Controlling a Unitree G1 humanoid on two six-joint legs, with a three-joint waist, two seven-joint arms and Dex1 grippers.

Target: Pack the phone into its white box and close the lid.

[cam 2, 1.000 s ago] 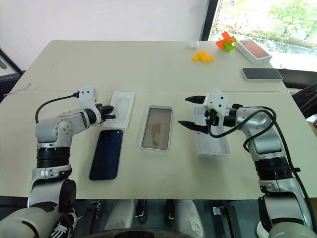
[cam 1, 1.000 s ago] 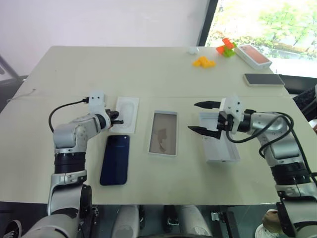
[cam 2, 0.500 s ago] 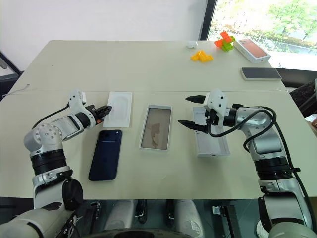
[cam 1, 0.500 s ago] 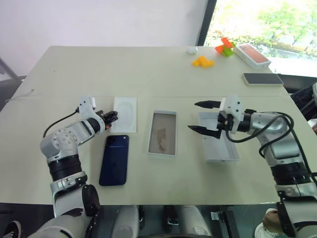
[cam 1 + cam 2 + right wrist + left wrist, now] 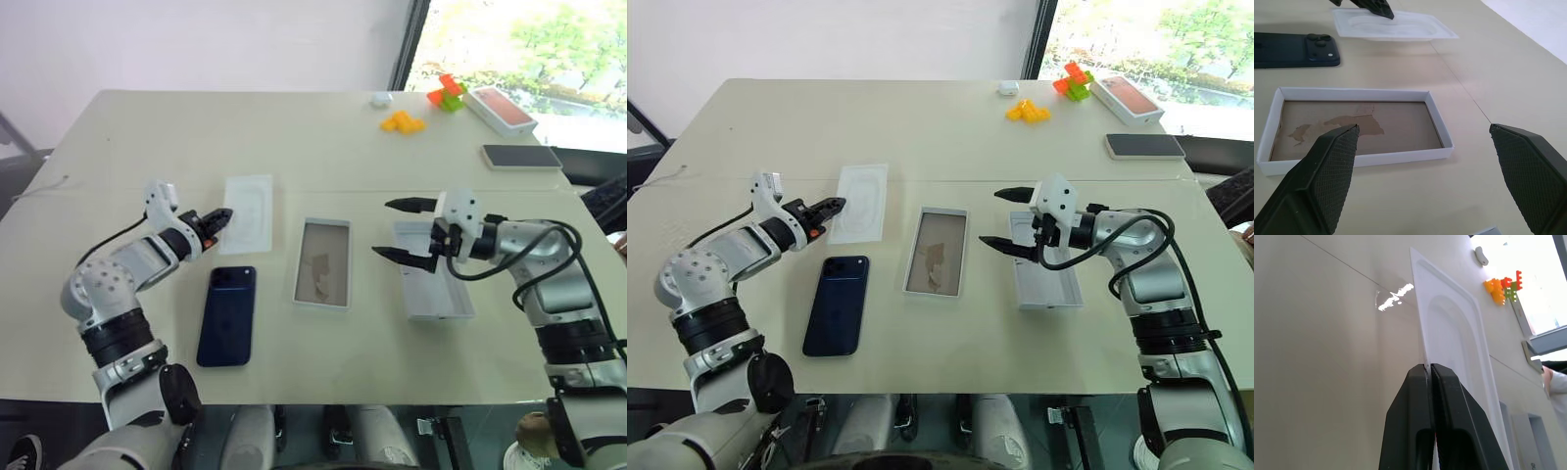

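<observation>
Lifted since before, insert pinched in closed left gripper (right gripper wide open, empty); white box awaits phone.

Phone lies left of white box; lid lies right.
</observation>
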